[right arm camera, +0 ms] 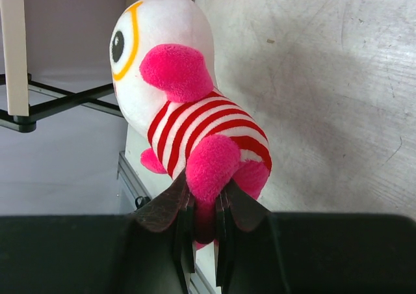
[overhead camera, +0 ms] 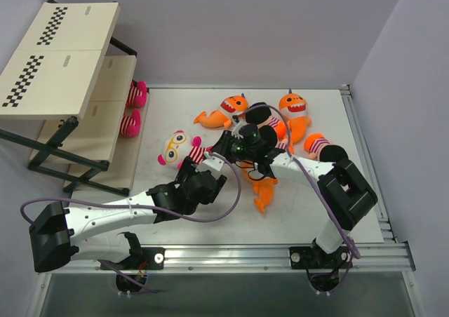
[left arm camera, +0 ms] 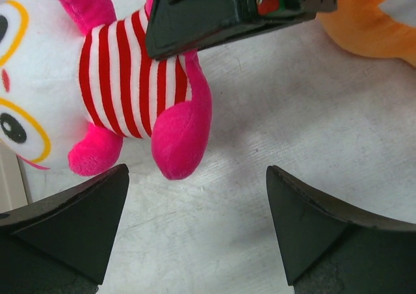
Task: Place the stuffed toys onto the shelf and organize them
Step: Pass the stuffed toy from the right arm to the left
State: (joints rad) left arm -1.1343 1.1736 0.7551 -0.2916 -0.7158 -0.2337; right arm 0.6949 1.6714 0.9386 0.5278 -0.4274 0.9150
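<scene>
right end effector (right arm camera: 203, 226) pinches the soft striped doll (right arm camera: 195, 128) by a leg (light, likely floppy); left end effector (left arm camera: 197, 229) stands wide.

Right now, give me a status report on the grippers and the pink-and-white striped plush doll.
Right gripper shut on leg of pink-and-white striped plush doll. Left gripper open, empty, beside it. Orange plush sharks close behind doll.

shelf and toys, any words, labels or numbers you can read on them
No readable text in any view.
shelf top boards: checkerboard strips and small oval marks, too small to tell whether they hold text.
striped doll and the other stuffed toys: no tags or lettering visible.
</scene>
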